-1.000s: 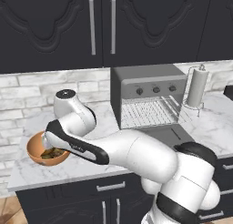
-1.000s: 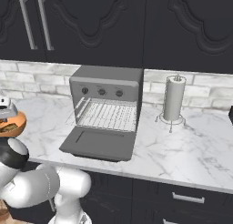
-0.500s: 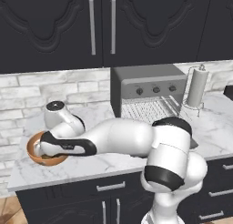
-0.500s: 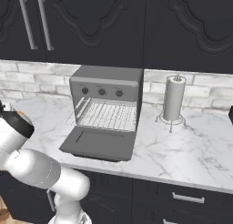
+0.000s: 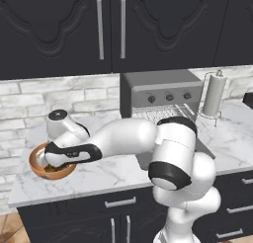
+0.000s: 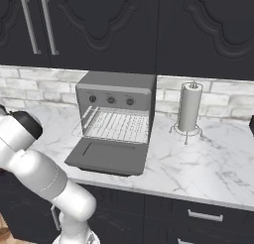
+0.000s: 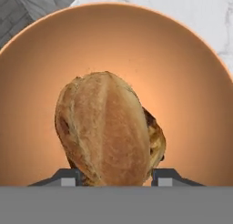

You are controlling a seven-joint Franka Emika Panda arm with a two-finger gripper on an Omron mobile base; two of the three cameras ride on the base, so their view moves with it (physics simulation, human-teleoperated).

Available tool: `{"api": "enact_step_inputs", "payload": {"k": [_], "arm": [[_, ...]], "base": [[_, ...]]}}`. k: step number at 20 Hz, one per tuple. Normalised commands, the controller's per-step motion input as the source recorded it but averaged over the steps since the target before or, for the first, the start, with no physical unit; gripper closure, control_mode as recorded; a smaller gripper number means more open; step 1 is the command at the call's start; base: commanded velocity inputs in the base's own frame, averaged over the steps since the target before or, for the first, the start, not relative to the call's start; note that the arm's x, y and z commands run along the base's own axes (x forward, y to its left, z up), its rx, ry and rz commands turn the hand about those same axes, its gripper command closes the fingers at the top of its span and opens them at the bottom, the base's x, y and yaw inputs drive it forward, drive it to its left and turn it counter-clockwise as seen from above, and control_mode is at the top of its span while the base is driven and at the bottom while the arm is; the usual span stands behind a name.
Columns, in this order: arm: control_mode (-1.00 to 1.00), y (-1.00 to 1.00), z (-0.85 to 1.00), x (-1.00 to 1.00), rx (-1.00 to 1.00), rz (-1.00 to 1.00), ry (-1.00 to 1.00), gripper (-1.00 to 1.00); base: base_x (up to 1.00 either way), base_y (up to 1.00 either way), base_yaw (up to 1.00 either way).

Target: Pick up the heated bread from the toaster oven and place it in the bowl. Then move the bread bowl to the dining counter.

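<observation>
The heated bread (image 7: 107,127) is seen inside the bowl (image 7: 191,95), between the gripper (image 7: 114,177) fingertips (image 7: 68,177). Contact is hidden, so a grip cannot be told. The toaster oven (image 6: 115,120) stands open.

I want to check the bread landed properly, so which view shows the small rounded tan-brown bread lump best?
The hand view: the tan-brown bread lump sits large and unobstructed inside the smooth orange-tan bowl, between the fingertips. In the left base view the gripper covers part of the bowl's inside, so only a bit of bread can be made out. The right base view faces the grey toaster oven instead.
</observation>
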Motion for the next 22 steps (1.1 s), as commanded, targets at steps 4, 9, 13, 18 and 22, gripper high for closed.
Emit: {"api": "enact_step_inputs", "payload": {"k": [4,9,13,18,22], "arm": [[-1.00,-0.18,0.06,-0.06,0.03,-0.07,0.00,-1.00],[-1.00,-0.49,0.33,-0.16,0.13,-0.15,0.00,-1.00],[-1.00,-0.45,0.22,-0.16,0.09,-0.20,0.01,-1.00],[-1.00,-0.68,-0.75,-0.05,0.00,-0.16,0.00,-1.00],[-1.00,-0.18,-0.06,0.00,0.01,-0.14,0.00,-1.00]], "base": [[0.00,0.00,0.00],[0.00,0.00,0.00],[0.00,0.00,0.00],[0.00,0.00,0.00],[0.00,0.00,0.00]]}}
